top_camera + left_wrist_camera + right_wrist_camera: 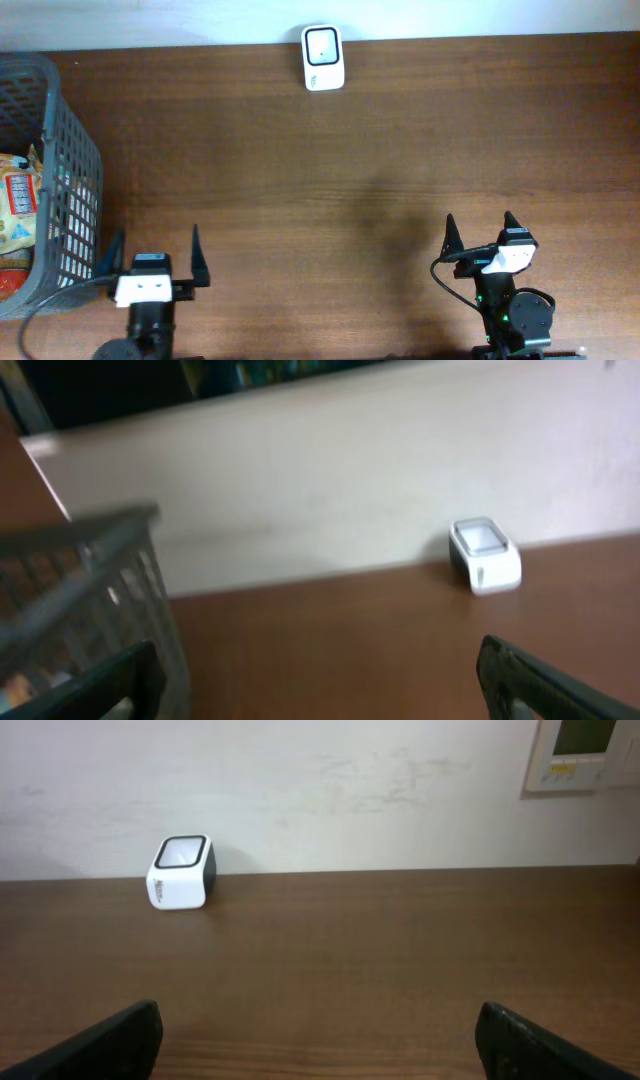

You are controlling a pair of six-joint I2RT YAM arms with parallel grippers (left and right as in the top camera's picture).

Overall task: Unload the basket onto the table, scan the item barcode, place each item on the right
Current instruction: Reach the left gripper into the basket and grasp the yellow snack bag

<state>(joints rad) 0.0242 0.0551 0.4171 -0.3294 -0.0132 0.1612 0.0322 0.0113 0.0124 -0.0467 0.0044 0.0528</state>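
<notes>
A white barcode scanner (323, 58) with a dark-rimmed window stands at the table's far edge, also seen small in the left wrist view (485, 555) and the right wrist view (181, 872). Packaged items (17, 205) in orange and white wrappers lie in the grey basket (70, 160) at the far left. My left gripper (155, 251) stands open near the front edge, just right of the basket, holding nothing. At the front right my right gripper (481, 233) is open and empty too. Bare wood shows between each pair of fingers (320, 680) (320, 1040).
The basket's slotted plastic wall (90, 610) fills the left of the left wrist view, close to the left finger. A pale wall runs behind the table, with a wall panel (585, 755) at the upper right.
</notes>
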